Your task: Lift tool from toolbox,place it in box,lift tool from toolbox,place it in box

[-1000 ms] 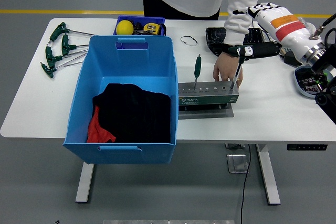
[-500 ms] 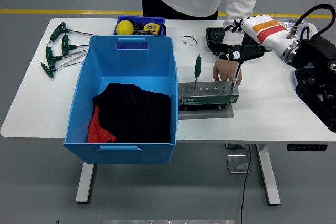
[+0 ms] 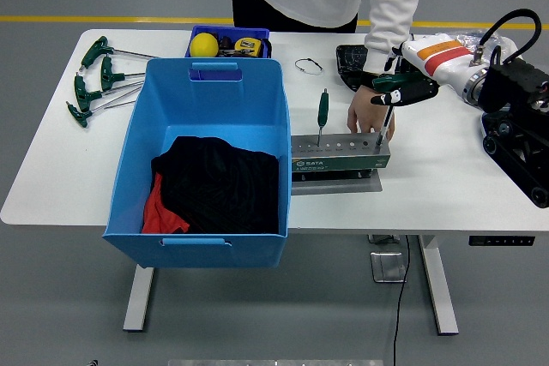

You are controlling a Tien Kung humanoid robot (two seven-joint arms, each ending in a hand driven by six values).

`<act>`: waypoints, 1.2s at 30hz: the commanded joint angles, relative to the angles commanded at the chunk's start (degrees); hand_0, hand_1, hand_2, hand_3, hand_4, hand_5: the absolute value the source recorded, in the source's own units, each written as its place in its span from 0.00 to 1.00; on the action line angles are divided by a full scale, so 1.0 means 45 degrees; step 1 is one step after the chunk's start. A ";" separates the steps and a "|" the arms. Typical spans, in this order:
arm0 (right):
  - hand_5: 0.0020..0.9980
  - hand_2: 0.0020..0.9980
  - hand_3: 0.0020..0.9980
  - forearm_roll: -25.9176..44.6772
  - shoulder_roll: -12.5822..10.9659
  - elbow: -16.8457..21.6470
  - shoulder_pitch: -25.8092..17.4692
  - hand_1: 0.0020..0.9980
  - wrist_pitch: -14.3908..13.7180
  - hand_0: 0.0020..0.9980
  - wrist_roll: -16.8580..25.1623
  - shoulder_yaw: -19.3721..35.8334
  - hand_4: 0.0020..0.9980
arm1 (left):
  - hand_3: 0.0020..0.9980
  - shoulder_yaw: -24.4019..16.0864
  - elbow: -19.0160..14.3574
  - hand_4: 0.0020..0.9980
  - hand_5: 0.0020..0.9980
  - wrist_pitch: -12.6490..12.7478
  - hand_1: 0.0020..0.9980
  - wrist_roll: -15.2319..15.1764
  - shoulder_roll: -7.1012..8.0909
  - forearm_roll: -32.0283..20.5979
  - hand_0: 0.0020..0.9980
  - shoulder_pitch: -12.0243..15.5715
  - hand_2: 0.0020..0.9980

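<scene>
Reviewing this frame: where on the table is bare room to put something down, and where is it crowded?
Free: the near right of the white table, between the tool rack and the robot's arm, and the near left corner below the T-handle wrenches. Crowded: behind the rack, where a person's hand and the robot's right hand gripping a tool meet. The blue bin fills the middle.

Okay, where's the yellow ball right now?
In the head view, the yellow ball sits in the small blue tray at the table's far side, just behind the big blue box.
</scene>
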 joint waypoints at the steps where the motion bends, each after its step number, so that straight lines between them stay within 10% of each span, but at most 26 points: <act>1: 0.80 0.37 0.51 0.0035 -0.0007 -0.0028 -0.0002 0.37 -0.0001 0.33 0.0010 -0.0009 1.00 | 0.70 0.0001 0.0003 0.71 0.67 -0.0003 0.82 0.0001 0.0004 -0.0007 0.79 -0.0002 0.81; 36: 0.82 0.17 0.20 0.0606 0.0082 -0.0493 -0.0096 0.17 -0.0366 0.16 0.0262 -0.0370 1.00 | 0.69 0.0128 0.0106 0.71 0.66 -0.0043 0.81 0.0055 -0.0017 -0.0066 0.79 -0.0034 0.80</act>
